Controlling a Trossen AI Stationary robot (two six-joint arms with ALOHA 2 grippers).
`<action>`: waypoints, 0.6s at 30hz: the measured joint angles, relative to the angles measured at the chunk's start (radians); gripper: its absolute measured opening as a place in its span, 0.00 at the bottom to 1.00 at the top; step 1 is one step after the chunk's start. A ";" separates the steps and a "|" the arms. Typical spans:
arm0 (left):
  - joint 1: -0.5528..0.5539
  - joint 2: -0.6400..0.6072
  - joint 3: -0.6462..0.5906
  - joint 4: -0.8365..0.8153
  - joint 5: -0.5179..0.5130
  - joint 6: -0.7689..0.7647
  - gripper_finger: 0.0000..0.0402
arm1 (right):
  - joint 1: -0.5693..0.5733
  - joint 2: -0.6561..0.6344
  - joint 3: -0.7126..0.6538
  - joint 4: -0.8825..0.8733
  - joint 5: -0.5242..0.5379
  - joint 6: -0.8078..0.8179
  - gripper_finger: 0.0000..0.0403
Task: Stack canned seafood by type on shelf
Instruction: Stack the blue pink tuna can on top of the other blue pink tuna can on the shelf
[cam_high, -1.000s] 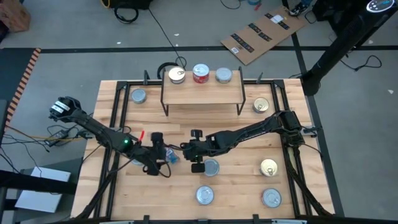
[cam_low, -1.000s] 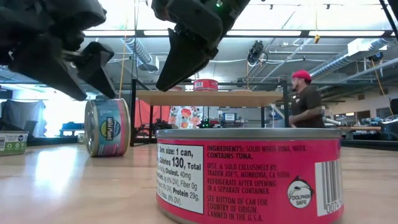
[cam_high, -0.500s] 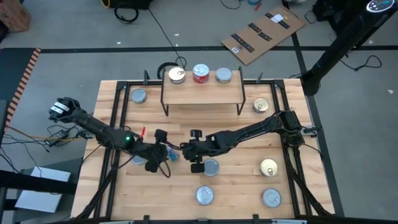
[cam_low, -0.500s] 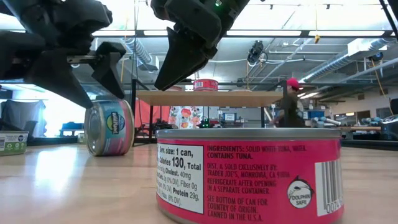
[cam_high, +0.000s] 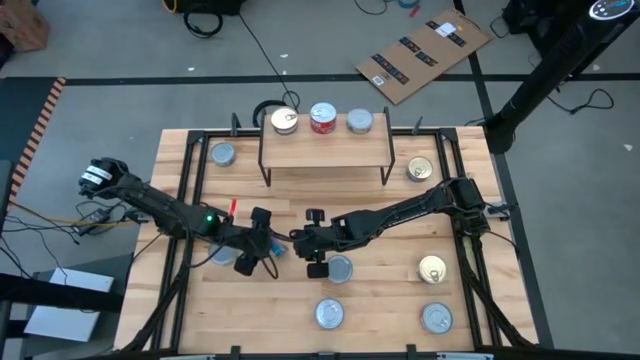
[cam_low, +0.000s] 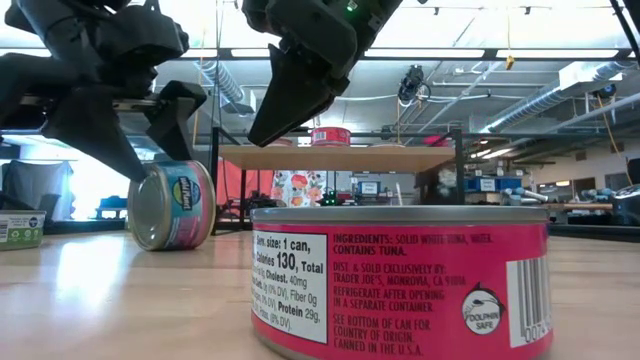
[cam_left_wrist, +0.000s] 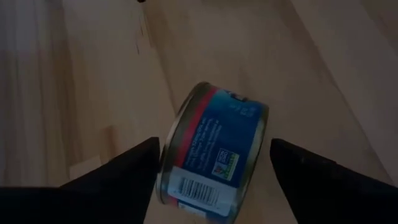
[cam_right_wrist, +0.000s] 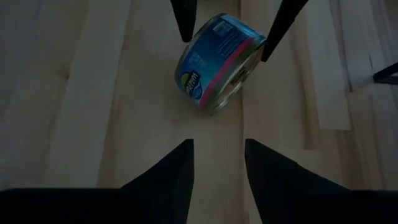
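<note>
A blue-and-pink tin (cam_left_wrist: 211, 155) lies on its side on the table, resting on its curved wall (cam_right_wrist: 217, 62). My left gripper (cam_left_wrist: 214, 146) is open, with one finger on either side of this tin (cam_low: 170, 205). My right gripper (cam_right_wrist: 217, 146) hovers open just to the tin's right (cam_high: 277, 252), above the table, with nothing between its fingers. The shelf (cam_high: 325, 150) stands at the far middle. On it stand a gold-topped tin (cam_high: 285, 122), a red tin (cam_high: 322, 118) and a silver tin (cam_high: 359, 122). My left gripper comes at the lying tin slanting down from the table's left, its open fingers beside the tin's two flat ends. One finger (cam_left_wrist: 140, 163) stands close against the tin's rim (cam_left_wrist: 163, 168). I cannot tell whether it touches.
Several more tins stand loose on the table: one far left (cam_high: 222, 154), one far right (cam_high: 420, 169), one under my right gripper (cam_high: 338, 268), others near the front (cam_high: 329, 314) (cam_high: 436, 318) (cam_high: 432, 269). A pink-labelled tin (cam_low: 400, 280) fills the low view's foreground.
My left gripper has moved a little toward the table's right, onto the lying tin, and has rolled about its wrist while staying open. The tin has turned about on the table, so that its flat end faces the near edge more.
</note>
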 joint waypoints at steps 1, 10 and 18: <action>0.000 0.000 0.000 0.001 0.000 -0.001 0.74 | 0.000 0.000 0.000 0.000 -0.001 0.000 0.38; 0.000 0.050 0.000 -0.003 0.003 -0.003 0.58 | 0.000 0.000 -0.001 0.001 -0.020 -0.002 0.38; -0.001 0.070 0.052 -0.072 0.015 -0.015 0.52 | 0.000 0.000 -0.001 -0.008 -0.020 -0.014 0.38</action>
